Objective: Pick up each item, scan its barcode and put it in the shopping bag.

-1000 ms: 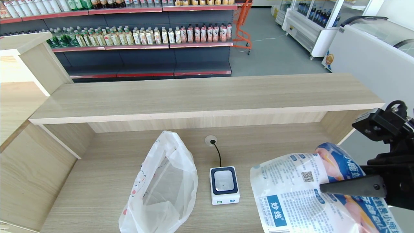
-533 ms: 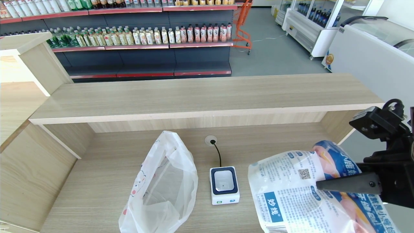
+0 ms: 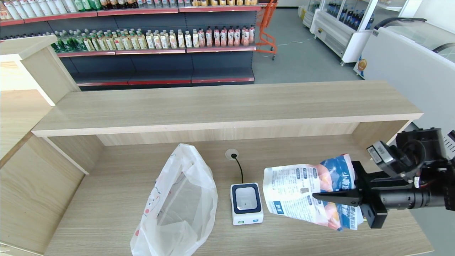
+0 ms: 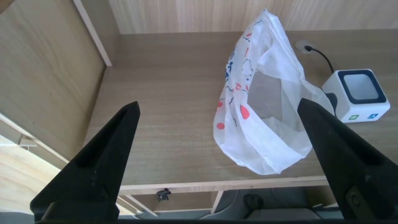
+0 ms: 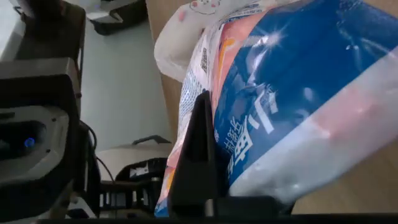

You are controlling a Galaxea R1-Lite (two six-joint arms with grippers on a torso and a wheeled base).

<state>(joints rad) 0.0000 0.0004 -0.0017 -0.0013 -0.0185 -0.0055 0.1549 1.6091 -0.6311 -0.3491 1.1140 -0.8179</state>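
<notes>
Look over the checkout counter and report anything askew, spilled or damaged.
Nothing stands out. The shopping bag stands open on the counter beside the barcode scanner. The right gripper holds the blue-and-white food packet, tilted, in the air just right of the scanner. Nothing looks spilled or torn.

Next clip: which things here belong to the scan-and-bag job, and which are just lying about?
Job in hand: food packet, held by the right gripper; barcode scanner; shopping bag.
Lying about: bottle shelves; orange cart; freezers.
</notes>
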